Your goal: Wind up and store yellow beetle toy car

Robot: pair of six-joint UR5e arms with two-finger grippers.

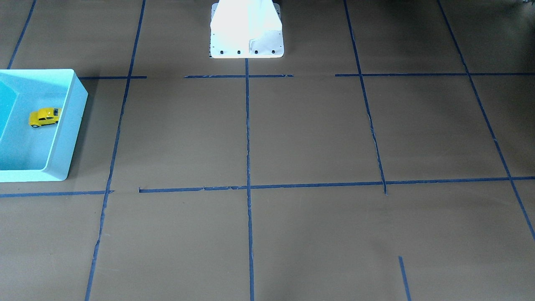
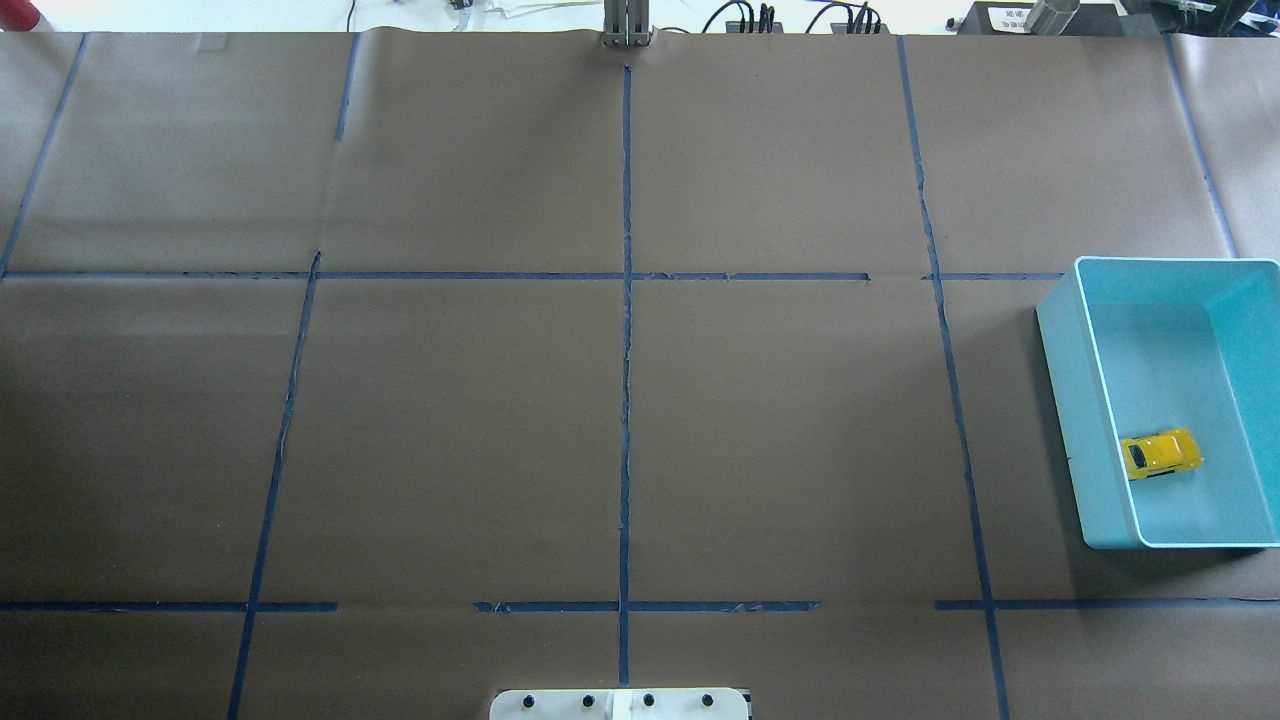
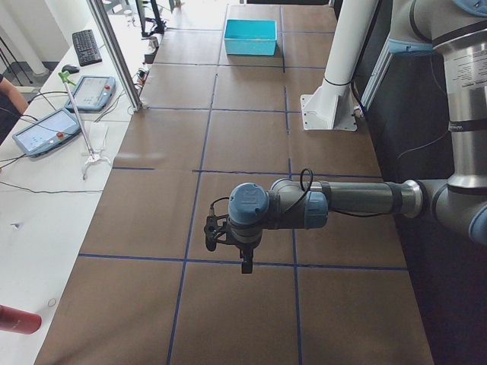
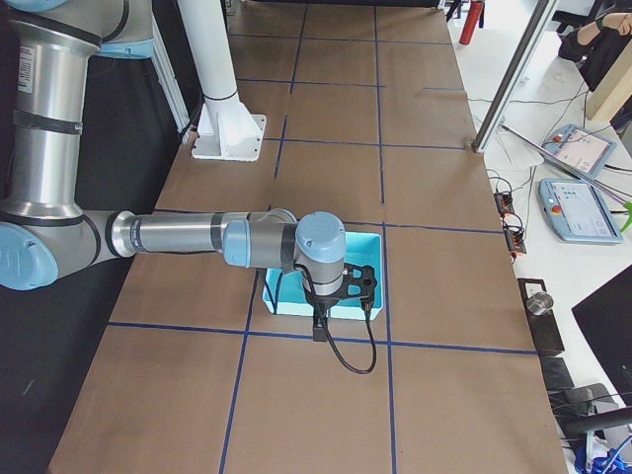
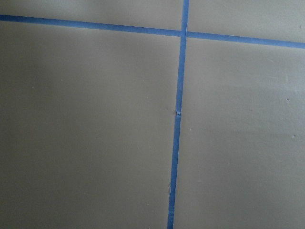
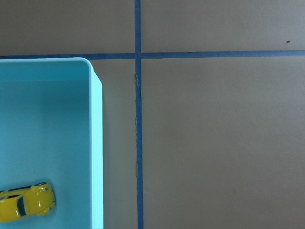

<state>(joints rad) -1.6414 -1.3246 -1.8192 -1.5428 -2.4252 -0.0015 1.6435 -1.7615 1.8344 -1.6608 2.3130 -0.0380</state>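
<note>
The yellow beetle toy car lies on the floor of the turquoise bin, close to one side wall. It also shows in the overhead view and in the right wrist view. Neither gripper shows in the front or overhead views. My left gripper shows only in the left side view, high over the table's left end; I cannot tell whether it is open. My right gripper shows only in the right side view, above the bin; I cannot tell whether it is open.
The table is covered in brown paper with a grid of blue tape lines. The robot's white base stands at the table's near edge. The bin sits at the table's right end. Operator tablets lie on a side bench.
</note>
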